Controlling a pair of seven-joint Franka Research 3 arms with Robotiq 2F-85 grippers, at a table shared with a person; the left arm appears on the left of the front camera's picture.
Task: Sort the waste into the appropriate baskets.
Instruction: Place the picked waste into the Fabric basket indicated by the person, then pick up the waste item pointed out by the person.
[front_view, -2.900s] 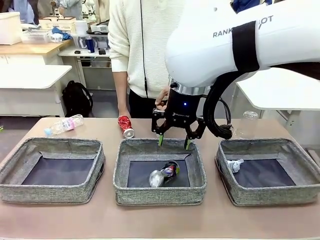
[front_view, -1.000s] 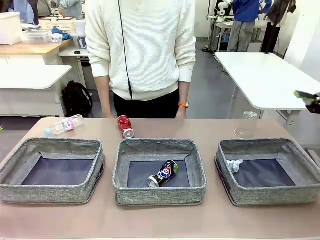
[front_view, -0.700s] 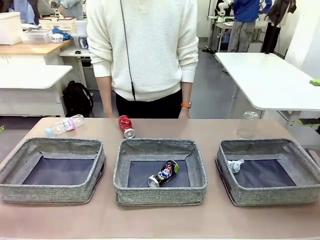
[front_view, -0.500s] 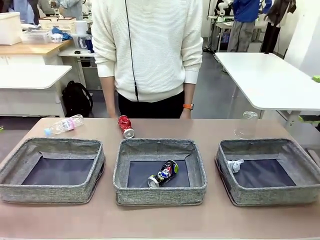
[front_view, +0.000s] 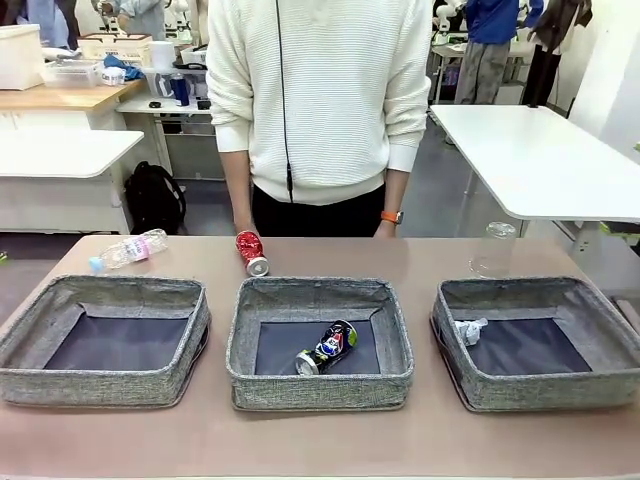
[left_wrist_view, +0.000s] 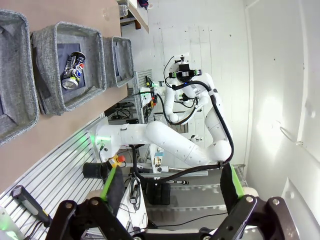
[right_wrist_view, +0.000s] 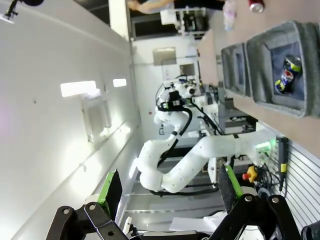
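- Front view, far left: the blue-capped bottle (front_view: 127, 250) lies behind the left basket (front_view: 100, 385); we judge it belongs there.
- The red can (front_view: 251, 252) lies just behind the middle basket (front_view: 320, 390), which holds the dark can (front_view: 327, 347); we should grip it across its body.
- A clear bottle (front_view: 492, 250) stands behind the right basket (front_view: 540, 392), which holds the paper wad (front_view: 468, 330).
- Our left gripper (left_wrist_view: 170, 182) and right gripper (right_wrist_view: 169, 187) both gape, holding nothing.
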